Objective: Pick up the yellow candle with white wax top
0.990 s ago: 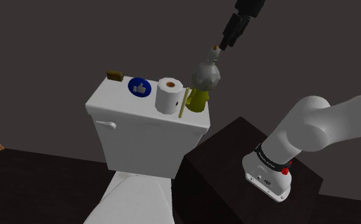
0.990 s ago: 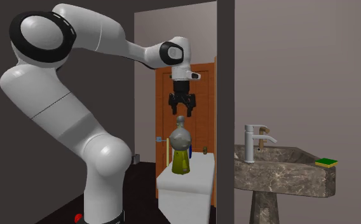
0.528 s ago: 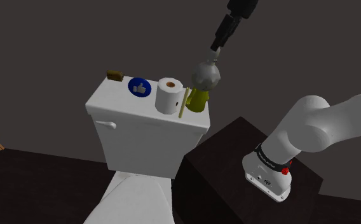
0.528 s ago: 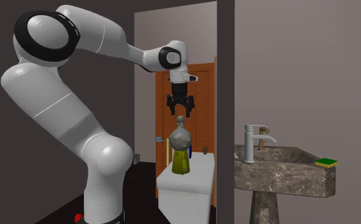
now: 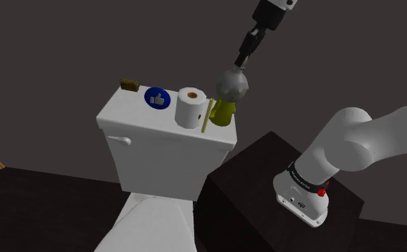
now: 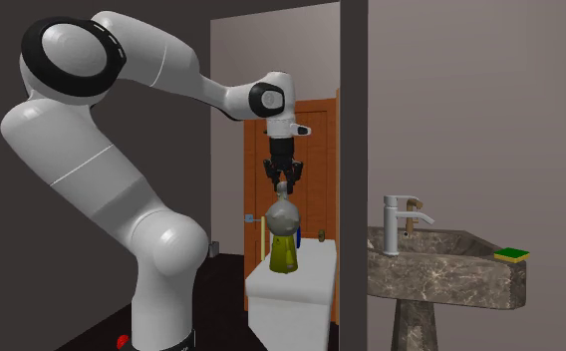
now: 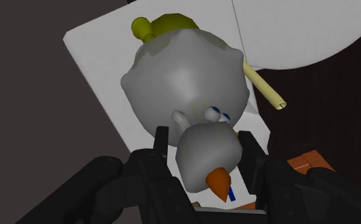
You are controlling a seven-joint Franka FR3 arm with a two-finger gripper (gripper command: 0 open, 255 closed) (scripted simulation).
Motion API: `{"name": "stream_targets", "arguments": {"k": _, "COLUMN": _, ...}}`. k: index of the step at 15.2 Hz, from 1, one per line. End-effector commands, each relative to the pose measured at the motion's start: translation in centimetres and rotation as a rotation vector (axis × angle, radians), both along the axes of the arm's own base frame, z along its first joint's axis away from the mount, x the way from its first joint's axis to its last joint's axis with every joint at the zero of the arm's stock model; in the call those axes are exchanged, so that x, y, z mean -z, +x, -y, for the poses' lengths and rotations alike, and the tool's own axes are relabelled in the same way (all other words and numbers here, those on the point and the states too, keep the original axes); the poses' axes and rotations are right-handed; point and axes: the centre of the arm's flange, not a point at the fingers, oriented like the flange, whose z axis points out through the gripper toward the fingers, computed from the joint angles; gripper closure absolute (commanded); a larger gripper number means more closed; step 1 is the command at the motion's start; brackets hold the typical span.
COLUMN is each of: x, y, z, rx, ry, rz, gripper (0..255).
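Your gripper (image 5: 242, 59) hangs right above the candle (image 5: 228, 97), fingers pointing down at it. The candle stands upright on the white toilet tank (image 5: 145, 122), at the corner nearest the stand, with a roll of toilet paper (image 5: 190, 106) just beside it and a pale stick (image 5: 206, 116) leaning between the two.

You see the candle's yellow base under a fat grey-white wax bulb, which narrows to a small knob with an orange tip. In the second exterior view the gripper (image 6: 284, 184) sits at knob level while the candle (image 6: 283, 239) keeps its base on the tank (image 6: 311, 274).

From the wrist, the gripper (image 7: 204, 143) has its jaws parted to about the knob's width, one black finger on each side of it. The candle (image 7: 185, 76) bulges out beyond them. Both fingers run very close to the knob, but you cannot tell whether either one presses on it.

Farther along the tank lid lie a blue round disc with a thumbs-up (image 5: 156, 98) and a small brown block (image 5: 129, 84).
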Motion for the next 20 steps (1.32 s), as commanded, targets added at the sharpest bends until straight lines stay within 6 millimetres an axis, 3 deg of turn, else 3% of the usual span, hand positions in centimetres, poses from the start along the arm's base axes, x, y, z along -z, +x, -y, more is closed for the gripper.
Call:
{"name": "stream_targets", "arguments": {"k": 1, "x": 0.1, "y": 0.0, "z": 0.0, "rx": 0.000, "ry": 0.000, "rz": -0.001, "gripper": 255}}
{"name": "stream_targets", "arguments": {"k": 7, "x": 0.1, "y": 0.0, "z": 0.0, "rx": 0.000, "ry": 0.000, "rz": -0.001, "gripper": 255}}
{"name": "stream_targets", "arguments": {"k": 20, "x": -6.8, "y": 0.0, "z": 0.0, "rx": 0.000, "ry": 0.000, "rz": -0.001, "gripper": 255}}
